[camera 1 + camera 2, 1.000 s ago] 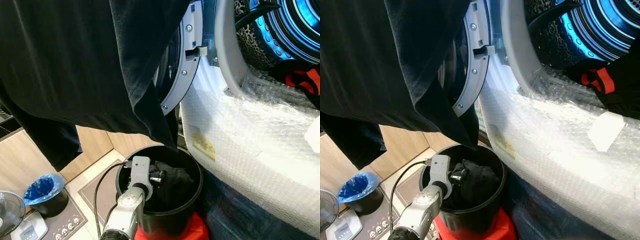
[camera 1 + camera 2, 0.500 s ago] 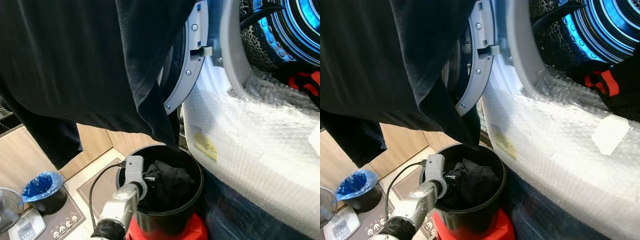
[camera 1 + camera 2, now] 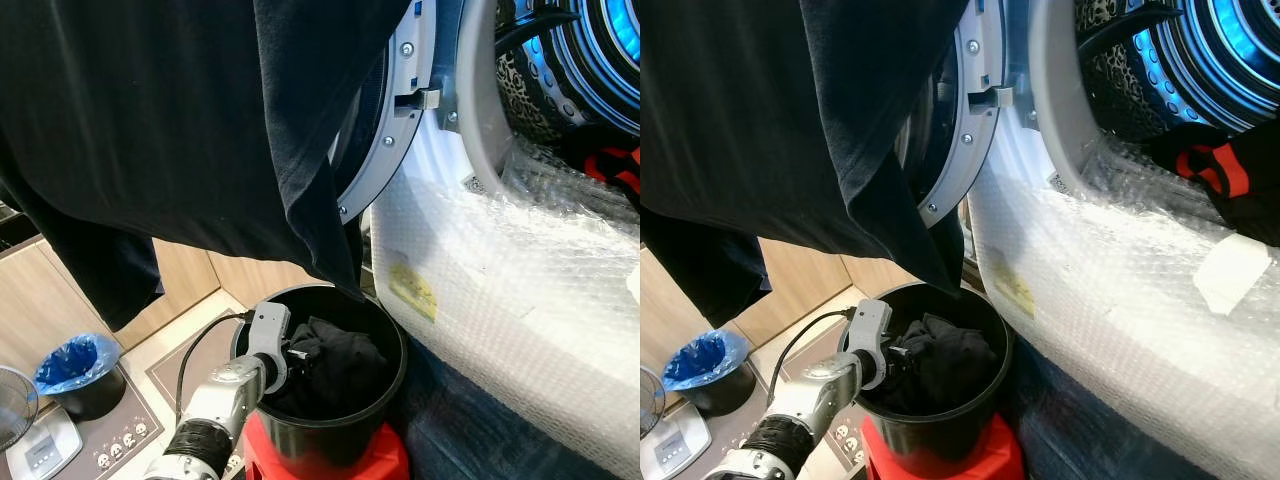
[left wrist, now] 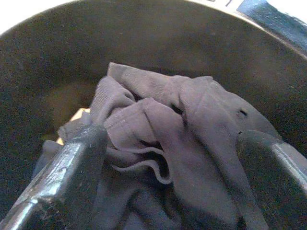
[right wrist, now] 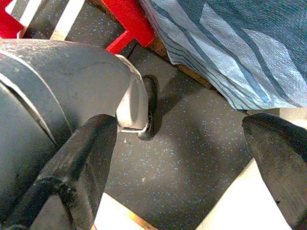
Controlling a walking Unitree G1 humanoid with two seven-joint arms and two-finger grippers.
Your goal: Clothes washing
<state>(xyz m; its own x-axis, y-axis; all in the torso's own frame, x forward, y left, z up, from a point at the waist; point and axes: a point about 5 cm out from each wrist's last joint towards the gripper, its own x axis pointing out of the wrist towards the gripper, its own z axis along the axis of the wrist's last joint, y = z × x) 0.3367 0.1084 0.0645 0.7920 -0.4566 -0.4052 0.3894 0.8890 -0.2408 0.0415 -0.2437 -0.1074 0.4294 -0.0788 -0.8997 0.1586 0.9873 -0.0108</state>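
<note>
Black clothes lie bunched in a black bucket on a red stand, near the open washing machine door. Left gripper reaches into the bucket, fingers spread wide on either side of the clothes. Right gripper hangs idle over the floor, open. A dark garment hangs on the left.

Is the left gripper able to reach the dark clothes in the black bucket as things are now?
Probably yes. The left gripper is already inside the black bucket, its fingers open on either side of the dark clothes, with nothing between them. The big black garment hanging above ends at the bucket's rim.
</note>
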